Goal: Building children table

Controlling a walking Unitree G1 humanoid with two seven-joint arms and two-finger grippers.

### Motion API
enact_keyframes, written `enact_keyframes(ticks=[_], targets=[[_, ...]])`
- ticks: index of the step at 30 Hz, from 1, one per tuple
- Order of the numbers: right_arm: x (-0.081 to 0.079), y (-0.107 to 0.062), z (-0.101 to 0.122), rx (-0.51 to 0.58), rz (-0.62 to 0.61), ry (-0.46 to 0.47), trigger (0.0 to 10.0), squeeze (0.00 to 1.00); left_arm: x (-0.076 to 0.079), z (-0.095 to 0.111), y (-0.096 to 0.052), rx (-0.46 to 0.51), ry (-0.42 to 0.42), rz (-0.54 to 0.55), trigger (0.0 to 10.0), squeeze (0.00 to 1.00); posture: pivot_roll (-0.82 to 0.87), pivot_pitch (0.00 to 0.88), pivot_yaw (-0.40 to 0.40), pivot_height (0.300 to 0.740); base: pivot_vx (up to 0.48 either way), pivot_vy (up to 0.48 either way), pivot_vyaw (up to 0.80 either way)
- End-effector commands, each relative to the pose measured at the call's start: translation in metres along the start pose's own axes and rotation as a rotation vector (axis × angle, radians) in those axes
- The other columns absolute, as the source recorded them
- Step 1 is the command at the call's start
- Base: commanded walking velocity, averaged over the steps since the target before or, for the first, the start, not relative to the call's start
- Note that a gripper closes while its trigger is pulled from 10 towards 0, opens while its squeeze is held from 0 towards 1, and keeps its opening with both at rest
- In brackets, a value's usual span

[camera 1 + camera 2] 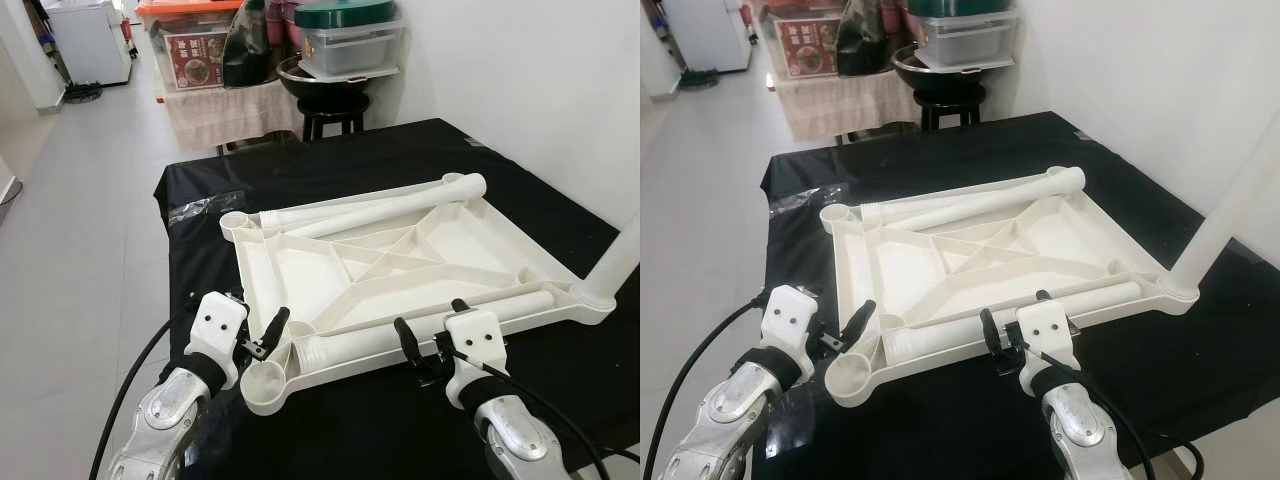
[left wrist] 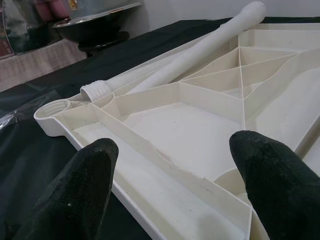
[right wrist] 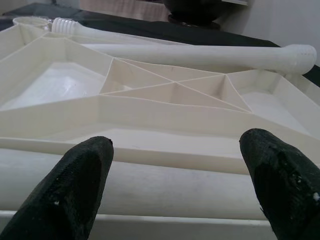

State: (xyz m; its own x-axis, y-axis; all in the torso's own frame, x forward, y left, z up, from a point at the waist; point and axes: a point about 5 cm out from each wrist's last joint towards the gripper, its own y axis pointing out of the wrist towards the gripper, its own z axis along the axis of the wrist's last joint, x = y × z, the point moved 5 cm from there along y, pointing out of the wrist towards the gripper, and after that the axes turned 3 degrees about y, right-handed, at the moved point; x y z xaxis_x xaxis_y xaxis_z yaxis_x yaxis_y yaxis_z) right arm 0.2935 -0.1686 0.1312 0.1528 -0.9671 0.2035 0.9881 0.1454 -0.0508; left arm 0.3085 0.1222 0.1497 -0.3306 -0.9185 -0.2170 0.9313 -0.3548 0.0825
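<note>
Both grippers at the upturned tabletop (image 1: 400, 260)
Left gripper (image 1: 262, 340) and right gripper (image 1: 430, 335) spread wide, holding nothing; 3 legs (image 1: 380, 205) lie on it.

Two black fingers (image 3: 75, 185) stand apart over a white leg (image 3: 150, 187). Beyond lies the ribbed tabletop (image 3: 165, 100). Two more legs lie along its far edge.

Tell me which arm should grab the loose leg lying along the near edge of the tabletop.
Right, probably. The right gripper is open and faces the middle of the near leg. The left gripper sits by the empty corner socket, off the leg's threaded end.
</note>
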Motion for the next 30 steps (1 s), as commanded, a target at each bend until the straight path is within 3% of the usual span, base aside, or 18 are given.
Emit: enact_keyframes(ticks=[1,2,4,5,7,8,17,22,30], targets=[[0.001,-0.001,0.005,0.012,0.014,-0.014,10.0,0.0,0.001,-0.001,-0.002,-0.013,0.016,-0.01,10.0,0.0,-0.11,0.051,0.027,0.74,0.0,0.0,0.0],[0.001,-0.001,0.005,0.012,0.014,-0.014,10.0,0.0,0.001,-0.001,-0.002,-0.013,0.016,-0.01,10.0,0.0,-0.11,0.051,0.027,0.74,0.0,0.0,0.0],[0.022,0.004,0.007,0.02,-0.003,-0.056,10.0,0.0,0.003,-0.001,-0.003,-0.017,0.015,-0.018,10.0,0.0,-0.11,0.048,0.025,0.74,0.0,0.0,0.0],[0.022,0.004,0.007,0.02,-0.003,-0.056,10.0,0.0,0.003,-0.001,-0.003,-0.017,0.015,-0.018,10.0,0.0,-0.11,0.048,0.025,0.74,0.0,0.0,0.0],[0.056,0.011,0.009,0.009,-0.051,-0.085,10.0,0.0,0.006,-0.002,-0.004,-0.021,0.01,-0.039,10.0,0.0,-0.11,0.047,0.019,0.74,0.0,0.0,0.0],[0.06,0.012,0.008,0.006,-0.054,-0.09,10.0,0.0,0.006,-0.002,-0.004,-0.023,0.009,-0.042,10.0,0.0,-0.11,0.048,0.015,0.74,0.0,0.0,0.0],[0.05,0.015,0.007,0.006,-0.027,-0.086,10.0,0.0,0.007,-0.002,-0.003,-0.025,0.011,-0.049,10.0,0.0,-0.1,0.049,0.015,0.74,0.0,0.0,0.0],[0.041,0.015,0.007,0.006,-0.006,-0.071,10.0,0.0,0.017,0.005,-0.002,0.003,0.015,-0.141,10.0,0.0,-0.11,0.054,0.016,0.74,0.0,0.0,0.0],[0.041,0.02,0.01,0.02,0.002,-0.056,10.0,0.0,0.032,0.012,-0.005,0.007,-0.004,-0.259,10.0,0.0,-0.11,0.06,0.018,0.74,0.0,-0.41,0.0]])
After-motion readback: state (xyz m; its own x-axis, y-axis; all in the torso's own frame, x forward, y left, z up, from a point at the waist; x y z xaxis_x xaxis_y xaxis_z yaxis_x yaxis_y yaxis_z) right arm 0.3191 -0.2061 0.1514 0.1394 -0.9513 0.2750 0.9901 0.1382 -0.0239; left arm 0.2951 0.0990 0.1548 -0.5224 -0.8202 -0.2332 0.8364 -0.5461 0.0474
